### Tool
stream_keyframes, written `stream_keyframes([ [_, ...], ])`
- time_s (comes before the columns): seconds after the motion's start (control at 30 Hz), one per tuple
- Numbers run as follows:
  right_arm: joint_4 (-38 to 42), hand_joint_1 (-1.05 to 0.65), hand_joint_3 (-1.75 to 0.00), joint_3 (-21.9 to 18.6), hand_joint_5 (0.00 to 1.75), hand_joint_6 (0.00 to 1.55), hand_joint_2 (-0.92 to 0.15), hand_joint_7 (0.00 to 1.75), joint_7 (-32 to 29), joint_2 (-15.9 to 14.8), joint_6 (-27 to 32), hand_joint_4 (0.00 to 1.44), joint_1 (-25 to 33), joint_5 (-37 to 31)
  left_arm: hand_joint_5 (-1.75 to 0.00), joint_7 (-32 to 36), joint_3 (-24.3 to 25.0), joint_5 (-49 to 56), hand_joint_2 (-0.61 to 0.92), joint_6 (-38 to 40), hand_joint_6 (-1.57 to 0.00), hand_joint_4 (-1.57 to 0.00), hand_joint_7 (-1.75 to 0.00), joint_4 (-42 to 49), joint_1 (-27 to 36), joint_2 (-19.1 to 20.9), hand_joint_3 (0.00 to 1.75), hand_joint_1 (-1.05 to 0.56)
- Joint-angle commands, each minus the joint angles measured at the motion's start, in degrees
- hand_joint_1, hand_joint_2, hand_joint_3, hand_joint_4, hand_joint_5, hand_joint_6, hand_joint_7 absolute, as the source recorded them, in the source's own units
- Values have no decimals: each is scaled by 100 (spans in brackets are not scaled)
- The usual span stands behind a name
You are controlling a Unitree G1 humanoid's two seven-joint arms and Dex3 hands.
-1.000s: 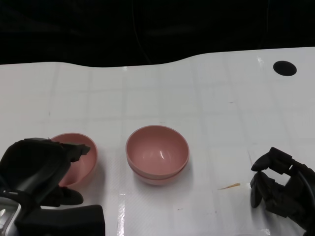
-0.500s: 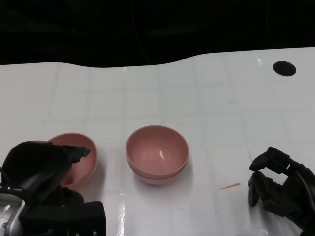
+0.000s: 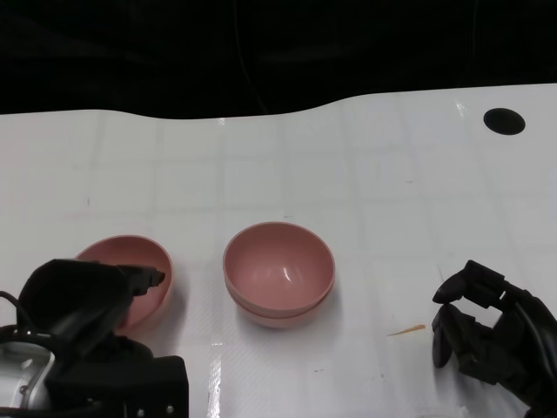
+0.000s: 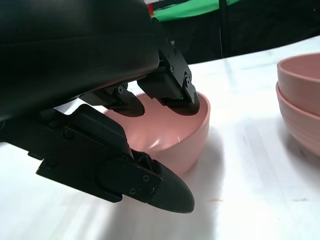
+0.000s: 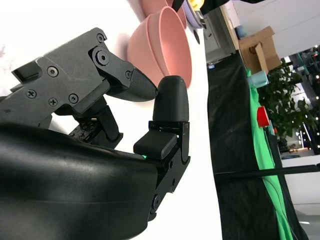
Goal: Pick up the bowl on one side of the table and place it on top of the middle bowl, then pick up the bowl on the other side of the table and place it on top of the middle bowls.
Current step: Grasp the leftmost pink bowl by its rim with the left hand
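We found the left hand (image 3: pixel 83 305) at the near left of the white table (image 3: pixel 278 174), working at the side bowl (image 3: pixel 139 274). That pink bowl sat with its mouth up and level; being round, it had no long axis we could name. In the left wrist view the upper fingers (image 4: pixel 170 95) reached over the rim into the bowl (image 4: pixel 170 135) while the thumb (image 4: pixel 160 187) lay low outside its wall, so the hand straddled the rim; we could not tell whether it actually pinched it or whether the bowl had left the table.

The middle bowls (image 3: pixel 278 272), one nested in the other, stood upright at the table's centre, near the side bowl but apart from it.

The right hand (image 3: pixel 483 335) lay at the near right, well apart from the bowls. Its fingers (image 5: pixel 170 107) were curled in, tips meeting, with nothing between them.

A black round spot (image 3: pixel 503 120) marked the far right of the table.
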Motion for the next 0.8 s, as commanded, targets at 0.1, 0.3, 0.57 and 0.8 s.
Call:
stream_keyframes([
  [0.1, -39, -15, -102, -31, 175, 78, -57, 150, 1, 15, -10, 87, 3, 16, 0, 90, -136, -119, 92, 23, -65, -59, 0, 342, -233, 70, 5, -85],
  [0.3, -56, -16, -100, -14, 175, 79, -57, 149, -26, 43, 4, 86, 9, -14, -1, 264, -338, -119, 92, -39, -68, -61, -1, 841, -459, 72, 7, -82],
  [0.57, -67, -16, -100, -9, 175, 79, -57, 149, -16, 53, -37, 86, 38, -24, -1, 518, -519, -348, 92, -225, -67, -61, 0, 1437, -650, 53, 13, -73],
  [0.8, -86, -16, -101, -7, 175, 79, -57, 151, 18, 34, -26, 87, 46, -9, -2, 869, -668, -442, 92, -406, -70, -63, -1, 1926, -778, 44, 13, -66],
])
